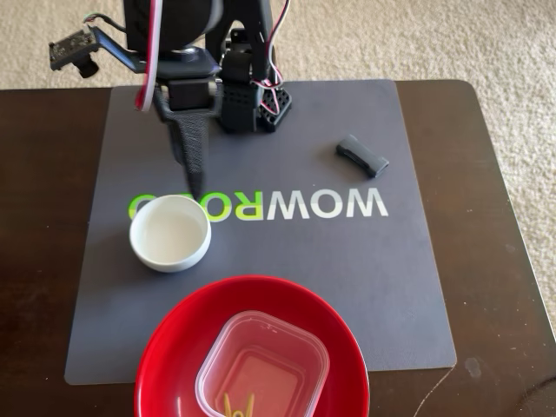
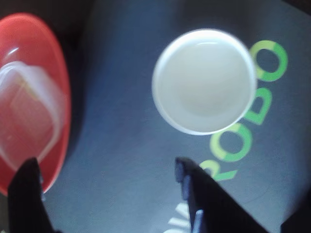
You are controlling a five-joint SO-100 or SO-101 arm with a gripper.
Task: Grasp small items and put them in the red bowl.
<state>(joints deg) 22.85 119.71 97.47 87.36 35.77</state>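
Observation:
The red bowl point(image 1: 174, 347) sits at the near edge of the mat and holds a clear square container point(image 1: 265, 365) with a yellow-green clothespin point(image 1: 239, 406) inside it. A small white bowl point(image 1: 170, 233) stands empty on the mat, just behind the red bowl to the left. A dark grey oblong clip point(image 1: 362, 155) lies far right on the mat. My gripper point(image 1: 193, 187) hangs open just behind the white bowl, holding nothing. In the wrist view the gripper point(image 2: 107, 170) is spread wide, with the white bowl point(image 2: 204, 80) ahead, and the red bowl point(image 2: 39, 34) and container point(image 2: 24, 111) at left.
A dark grey mat point(image 1: 287, 287) with a WOWROBO logo covers a dark brown table point(image 1: 495, 217). The arm's base point(image 1: 248, 95) stands at the mat's far edge. Beige carpet lies beyond the table.

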